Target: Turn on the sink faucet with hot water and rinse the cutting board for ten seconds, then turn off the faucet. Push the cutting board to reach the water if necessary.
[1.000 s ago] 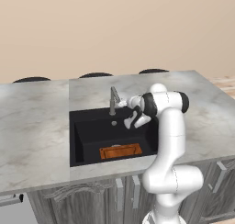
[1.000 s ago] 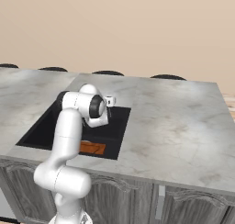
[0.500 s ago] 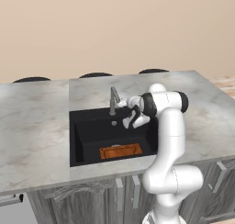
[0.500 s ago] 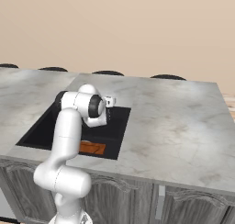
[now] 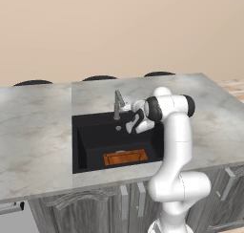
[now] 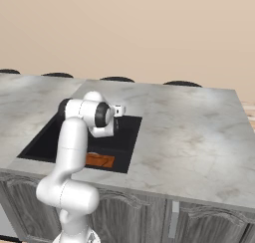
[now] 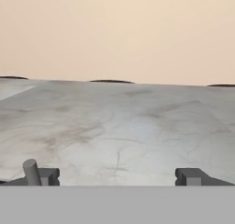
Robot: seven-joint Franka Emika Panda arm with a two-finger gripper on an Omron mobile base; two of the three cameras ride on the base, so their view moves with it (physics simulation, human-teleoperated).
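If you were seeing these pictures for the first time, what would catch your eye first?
The square matte black sink sunk in the grey-white marble counter stands out, with the small orange-brown wooden cutting board flat at its near edge. The white arm's open claw sits beside the slim brushed-grey faucet at the basin's back rim.

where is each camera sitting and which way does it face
Left base view: behind the arm to its left, looking down at the sink, faucet and cutting board; white arm rises lower right, gripper by the faucet.
Right base view: behind to its right, same sink and board; arm lower left.
Hand view: on the hand, looking level across the marble counter; open fingertips at bottom.
Both base views share sink, board, arm.
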